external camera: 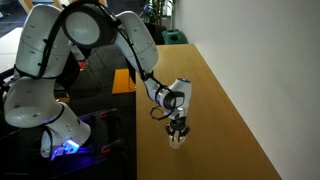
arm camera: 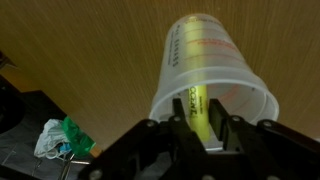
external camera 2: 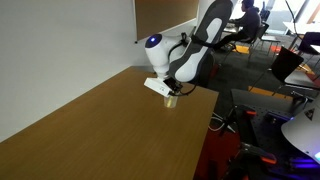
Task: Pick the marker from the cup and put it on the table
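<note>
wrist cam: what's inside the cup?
A yellow marker stands inside the cup, its upper end at the rim between the jaws. The translucent wall blurs its lower part, so its tip can't be made out, nor whether the jaws touch it.

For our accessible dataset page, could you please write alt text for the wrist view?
A yellow marker sits inside a translucent plastic cup on a wooden table, seen from close above. The gripper has its dark fingers either side of the marker at the cup's rim; whether they grip it is unclear.
</note>
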`<act>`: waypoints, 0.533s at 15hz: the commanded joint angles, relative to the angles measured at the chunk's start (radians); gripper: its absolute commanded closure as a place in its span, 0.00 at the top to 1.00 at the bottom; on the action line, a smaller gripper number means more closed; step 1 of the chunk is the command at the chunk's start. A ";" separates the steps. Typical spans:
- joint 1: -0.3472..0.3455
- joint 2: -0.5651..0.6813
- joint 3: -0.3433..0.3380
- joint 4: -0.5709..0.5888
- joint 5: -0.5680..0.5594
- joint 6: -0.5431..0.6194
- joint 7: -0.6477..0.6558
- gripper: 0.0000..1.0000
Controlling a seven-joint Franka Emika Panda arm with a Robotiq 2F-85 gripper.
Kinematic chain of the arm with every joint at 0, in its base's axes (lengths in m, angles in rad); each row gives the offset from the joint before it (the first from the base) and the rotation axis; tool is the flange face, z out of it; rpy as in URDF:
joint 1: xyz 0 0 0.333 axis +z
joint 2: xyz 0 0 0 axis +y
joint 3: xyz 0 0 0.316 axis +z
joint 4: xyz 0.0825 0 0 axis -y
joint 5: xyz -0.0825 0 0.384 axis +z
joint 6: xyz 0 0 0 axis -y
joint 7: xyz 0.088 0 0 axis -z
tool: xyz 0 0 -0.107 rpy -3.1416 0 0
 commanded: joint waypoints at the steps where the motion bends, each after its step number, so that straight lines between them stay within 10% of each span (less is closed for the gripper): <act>1: 0.031 -0.036 -0.030 -0.044 -0.009 0.032 0.031 0.00; 8: 0.054 -0.069 -0.046 -0.070 -0.014 0.027 0.041 0.05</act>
